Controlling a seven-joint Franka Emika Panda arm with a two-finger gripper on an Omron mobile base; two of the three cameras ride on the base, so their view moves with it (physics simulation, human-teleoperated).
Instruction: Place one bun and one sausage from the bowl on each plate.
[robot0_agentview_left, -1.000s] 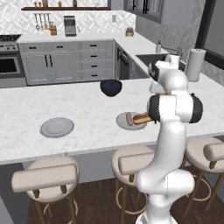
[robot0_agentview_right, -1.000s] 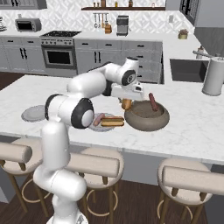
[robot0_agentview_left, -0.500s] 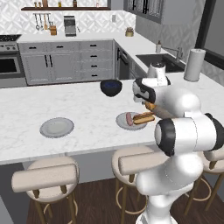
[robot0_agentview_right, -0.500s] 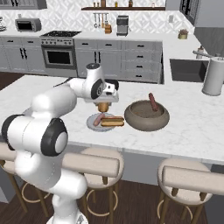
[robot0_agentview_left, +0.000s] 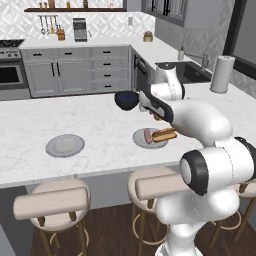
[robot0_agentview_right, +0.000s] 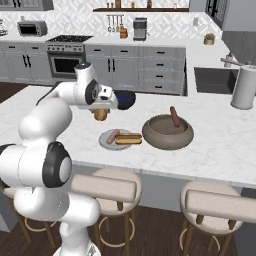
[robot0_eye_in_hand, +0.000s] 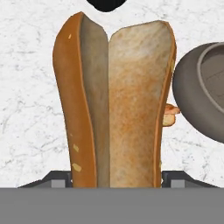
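The gripper (robot0_eye_in_hand: 109, 186) is pinching a bun (robot0_eye_in_hand: 114, 103), its two fingers set wide against the bun's flanks at the bottom of the hand view. The bun's long split faces the camera and the bun takes up the middle of that view. In the right base view the same bun (robot0_agentview_right: 101, 114) hangs under the hand, left of center, above the white marble counter (robot0_agentview_right: 220, 145) and just up and left of the near plate (robot0_agentview_right: 106, 141).

That plate already carries one bun and one sausage (robot0_agentview_right: 113, 136) lying side by side, so it looks finished. To its right, at center frame, sits the wide brown bowl (robot0_agentview_right: 167, 132) with a sausage leaning on its far rim; what else lies inside I cannot tell. A small dark bowl (robot0_agentview_left: 126, 100) stands behind the hand in the left base view.

The second plate (robot0_agentview_left: 65, 145) lies bare at the left of the left base view, well apart from the filled one. My reading is that the carried bun is meant for it, so the step in hand is the carry across. The next move calls for a long swing toward the left of that view, lowering the bun onto the plate's middle before letting go. A sausage would then have to be fetched from the brown bowl.
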